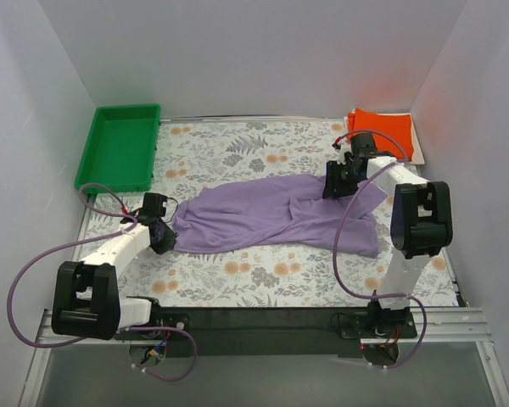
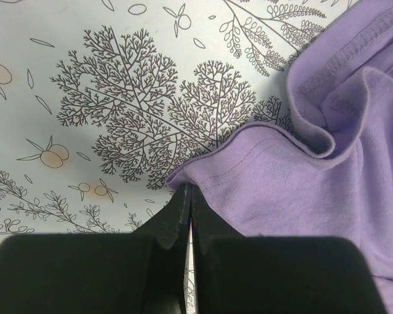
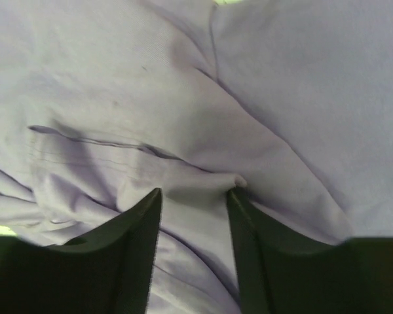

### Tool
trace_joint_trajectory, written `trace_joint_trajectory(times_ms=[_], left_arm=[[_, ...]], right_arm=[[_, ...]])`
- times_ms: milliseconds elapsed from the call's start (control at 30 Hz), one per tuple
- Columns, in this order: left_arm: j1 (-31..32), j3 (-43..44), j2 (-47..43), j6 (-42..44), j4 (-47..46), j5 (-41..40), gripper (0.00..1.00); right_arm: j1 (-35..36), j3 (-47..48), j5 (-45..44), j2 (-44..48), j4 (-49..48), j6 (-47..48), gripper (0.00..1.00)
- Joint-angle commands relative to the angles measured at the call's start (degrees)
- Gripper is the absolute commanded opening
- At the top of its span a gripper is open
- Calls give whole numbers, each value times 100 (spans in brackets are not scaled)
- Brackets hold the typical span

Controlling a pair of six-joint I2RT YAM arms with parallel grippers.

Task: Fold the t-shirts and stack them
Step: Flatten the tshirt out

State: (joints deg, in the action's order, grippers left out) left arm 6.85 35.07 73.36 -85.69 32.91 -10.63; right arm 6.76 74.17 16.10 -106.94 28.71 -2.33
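One lavender t-shirt (image 1: 271, 216) spans the counter (image 1: 237, 280). The left tool (image 2: 188, 190) clamps its hem, likely for stretching; the right tool (image 3: 194, 193), jaws apart, straddles a fold.

In the top view you have bright, even light from above. Shadows are soft. Your left wrist view is sharp. Your right wrist view is dimmer, with the purple shirt (image 3: 281, 85) slightly blurred.
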Motion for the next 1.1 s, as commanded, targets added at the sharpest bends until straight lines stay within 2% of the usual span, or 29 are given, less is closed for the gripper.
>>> trace_joint_trajectory(times_ms=[0,133,267,367,533,767,900,933,1000,1067], left_arm=[[-8,-176,3,44,58,61,0],[-8,-185,3,35,58,61,0],[-8,-185,-6,35,58,61,0],[-8,-167,-24,9,102,87,0],[-8,-35,-94,-149,304,421,0],[-8,263,-287,-334,795,194,4],[-8,430,-340,-308,876,359,15],[-8,431,-349,-256,849,456,21],[0,378,-410,-238,797,658,26],[-8,334,-506,-203,788,738,35]], right_arm=[[-17,282,490,-73,-173,171,40],[-9,247,535,-20,-181,206,17],[-9,203,447,-12,-164,215,1],[-9,133,412,242,-120,206,1],[-8,-165,140,1226,336,-153,1],[53,-1587,332,2965,557,-435,1],[106,-2133,464,3625,557,-584,1],[123,-2213,482,3731,557,-611,1],[150,-2363,543,3968,557,-655,1],[176,-2547,640,4084,539,-681,1]])
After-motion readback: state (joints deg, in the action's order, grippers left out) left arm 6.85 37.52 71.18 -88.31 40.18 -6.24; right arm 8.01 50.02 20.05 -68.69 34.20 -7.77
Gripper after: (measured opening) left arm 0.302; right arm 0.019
